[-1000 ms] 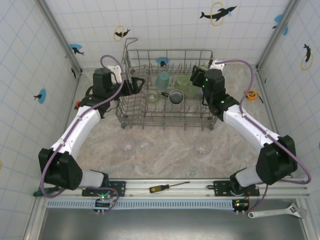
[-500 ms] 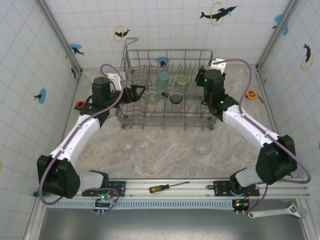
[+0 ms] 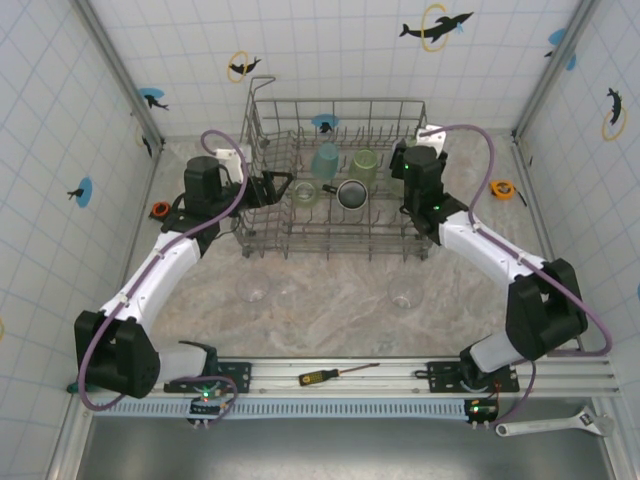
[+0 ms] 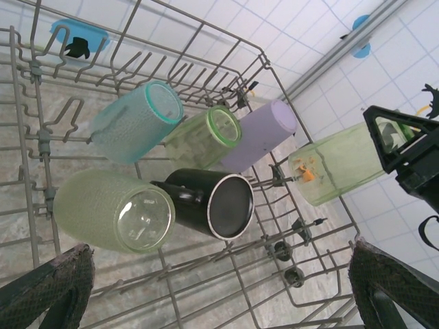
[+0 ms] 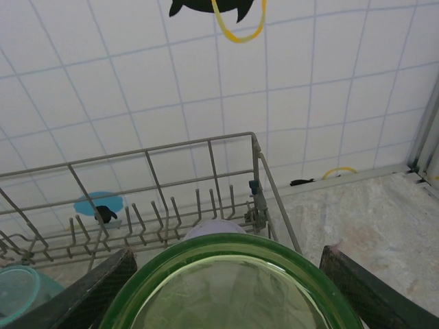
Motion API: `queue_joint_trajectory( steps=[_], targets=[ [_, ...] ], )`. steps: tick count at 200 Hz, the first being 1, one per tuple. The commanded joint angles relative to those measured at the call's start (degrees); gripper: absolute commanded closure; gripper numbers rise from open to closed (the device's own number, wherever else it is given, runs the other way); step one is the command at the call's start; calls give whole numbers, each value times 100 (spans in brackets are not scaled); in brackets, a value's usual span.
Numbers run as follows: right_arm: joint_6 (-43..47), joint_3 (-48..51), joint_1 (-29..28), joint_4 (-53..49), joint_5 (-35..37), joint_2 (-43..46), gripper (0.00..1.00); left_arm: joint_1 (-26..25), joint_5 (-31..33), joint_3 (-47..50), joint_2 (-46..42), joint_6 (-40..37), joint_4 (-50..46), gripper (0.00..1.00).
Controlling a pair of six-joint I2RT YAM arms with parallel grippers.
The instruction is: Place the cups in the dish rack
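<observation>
The dish rack stands at the table's middle back. Lying among its tines are a teal cup, a pale green cup, a lavender cup, another pale green cup and a black mug. My right gripper is shut on a further pale green cup, held above the rack's right end. My left gripper is open and empty, over the rack's left side. Two clear glasses stand on the table in front of the rack.
Orange tape measures lie at the left and right of the rack. A screwdriver rests on the front rail, and a wrench lies below it. Tiled walls close in on three sides.
My left gripper has drawn back and nearer along the rack's left side. The right gripper has shifted slightly over the rack's right end, still holding the green cup.
</observation>
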State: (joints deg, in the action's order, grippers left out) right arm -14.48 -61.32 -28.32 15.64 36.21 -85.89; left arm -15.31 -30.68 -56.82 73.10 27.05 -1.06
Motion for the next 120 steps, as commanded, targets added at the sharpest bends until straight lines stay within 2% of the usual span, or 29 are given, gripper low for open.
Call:
queue_joint_trajectory(
  steps=[1, 120],
  targets=[
    [24, 82, 65, 541, 158, -75, 48, 24, -120, 39, -97, 54, 185, 3],
    [215, 203, 151, 1026, 124, -537, 49, 24, -235, 39, -26, 70, 211, 2]
  ],
)
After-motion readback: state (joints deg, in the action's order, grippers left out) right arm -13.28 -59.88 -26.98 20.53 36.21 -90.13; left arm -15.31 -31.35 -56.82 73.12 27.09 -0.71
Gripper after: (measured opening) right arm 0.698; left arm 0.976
